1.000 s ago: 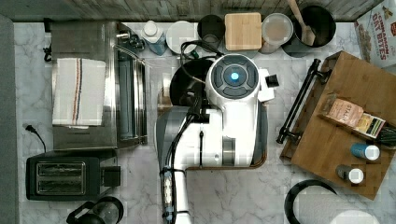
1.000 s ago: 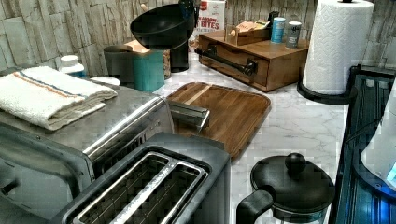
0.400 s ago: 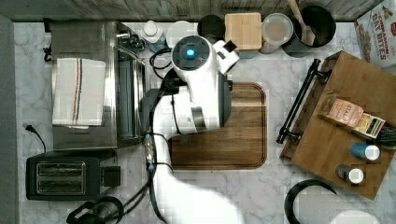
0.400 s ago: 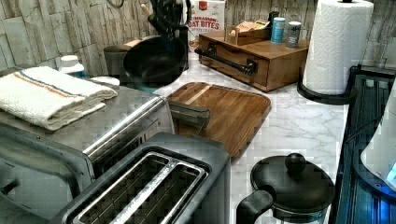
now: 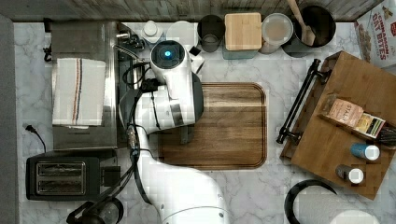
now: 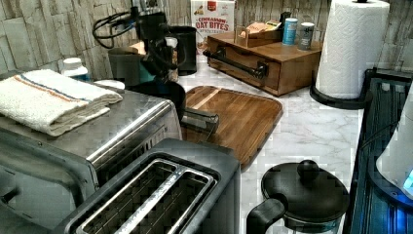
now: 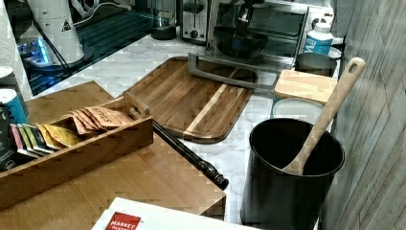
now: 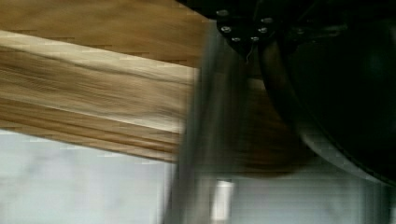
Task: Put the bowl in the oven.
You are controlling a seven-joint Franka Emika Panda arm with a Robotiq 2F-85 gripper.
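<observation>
– Firstly, the inventory: how many items of each kind, reading the top view from left to right?

– One oven (image 5: pixel 81 42) with one folded towel (image 5: pixel 77 91) on its roof. One black toaster (image 5: pixel 63 177) with two slots stands just beside the oven, and one lidded press pot (image 5: pixel 93 214) beside that. Next come one arm, one pincer (image 7: pixel 239 33), one bowl (image 7: pixel 239 48) and one cutting board (image 5: pixel 229 126). Along the back wall stand one white bottle (image 5: pixel 150 30), one dark cup (image 5: pixel 211 32), one bamboo-lidded box (image 5: pixel 243 30), one clear tub (image 5: pixel 277 30) and one black pot (image 5: pixel 322 23) holding one wooden spoon (image 5: pixel 299 18). At the top view's right sits one wooden tray (image 5: pixel 364 88) with one bar handle (image 5: pixel 299 102), carrying tea packets (image 5: pixel 352 114) and two cans (image 5: pixel 365 151).

– Where is the bowl?

– It hangs above the lowered oven door (image 7: pixel 222 72), at the mouth of the oven. No part of it rests on the surface. In the left view it is just beside the oven's front corner.

– State of the pincer?

– It comes down from above and pinches the rim of the bowl.

– What stands in the way?

– The door lies flat over the edge of the cutting board nearest the oven. In the top view the arm covers the bowl. One paper towel roll (image 6: pixel 353 48) stands near the tray in the left view.

– Legible writing?

– The box (image 6: pixel 212 17) against the wall reads "CINNAMON OAT BITES". The same box (image 7: pixel 124 221) in the right view reads "MARKET".
</observation>
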